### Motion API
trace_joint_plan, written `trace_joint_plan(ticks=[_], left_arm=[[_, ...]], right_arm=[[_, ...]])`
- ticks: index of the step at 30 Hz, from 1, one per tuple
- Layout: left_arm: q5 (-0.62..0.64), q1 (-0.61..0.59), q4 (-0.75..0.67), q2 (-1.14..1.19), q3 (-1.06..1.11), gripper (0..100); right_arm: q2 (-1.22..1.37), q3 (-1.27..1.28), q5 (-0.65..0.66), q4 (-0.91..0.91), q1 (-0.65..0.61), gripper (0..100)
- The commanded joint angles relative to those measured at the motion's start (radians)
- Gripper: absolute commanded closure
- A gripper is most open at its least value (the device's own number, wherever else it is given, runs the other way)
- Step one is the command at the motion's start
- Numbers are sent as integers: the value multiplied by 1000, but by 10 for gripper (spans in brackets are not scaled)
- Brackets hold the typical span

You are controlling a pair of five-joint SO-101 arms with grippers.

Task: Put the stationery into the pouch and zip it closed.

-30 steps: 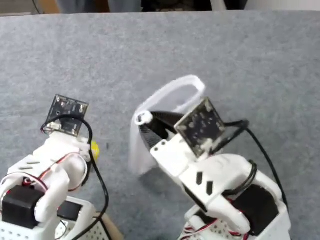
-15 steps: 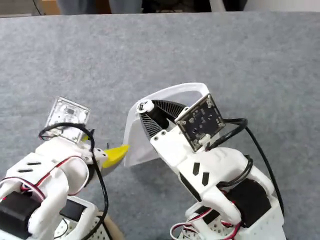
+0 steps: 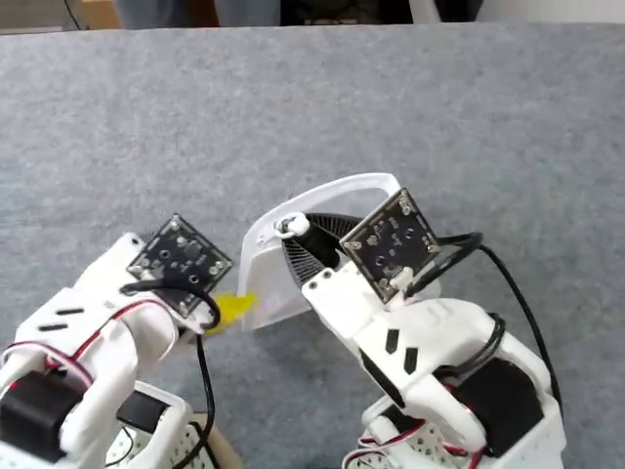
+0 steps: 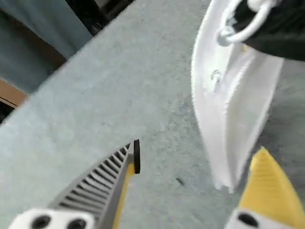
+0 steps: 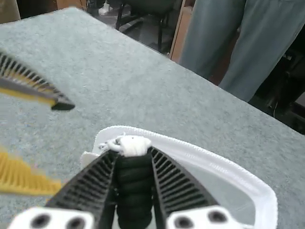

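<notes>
The white translucent pouch (image 3: 273, 281) stands tilted on the grey table just left of centre, its mouth rim (image 3: 342, 186) arching up. My right gripper (image 3: 293, 233) is shut on the pouch's end at the white zip pull (image 5: 127, 143), black ribbed fingers (image 5: 90, 183) pressed together. The pouch rim (image 5: 228, 174) curves away beyond them. My left gripper (image 4: 198, 153) is open, with the pouch's lower corner (image 4: 226, 176) just inside its yellow finger (image 4: 267, 186). In the high view that yellow finger (image 3: 232, 306) touches or nearly touches the pouch's near-left edge. The zip ring (image 4: 240, 31) hangs beside the right gripper.
Grey felt covers the whole table (image 3: 469, 107); its far edge (image 3: 312, 26) runs along the back. A person's legs (image 5: 243, 43) and a chair stand beyond that edge. Open felt lies to the left, right and behind the pouch.
The left arm swung right and turned its wrist, bringing its open gripper up to the pouch's near corner. The right gripper kept hold while the pouch rose, spread wider and settled slightly lower.
</notes>
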Motion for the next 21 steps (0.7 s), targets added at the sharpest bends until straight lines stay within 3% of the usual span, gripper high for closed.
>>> trace_joint_plan(ticks=[1, 8, 13, 21], left_arm=[[-77, -8, -95, 9, 24, 646], [-77, 191, -118, 9, 31, 647], [-83, 205, -121, 11, 38, 647], [-84, 203, -285, 11, 127, 647]], right_arm=[[-2, -54, 2, 20, 11, 986], [-2, -58, 0, 32, -37, 986], [-2, -76, 0, 32, -72, 986], [-2, -93, 0, 54, -72, 986]])
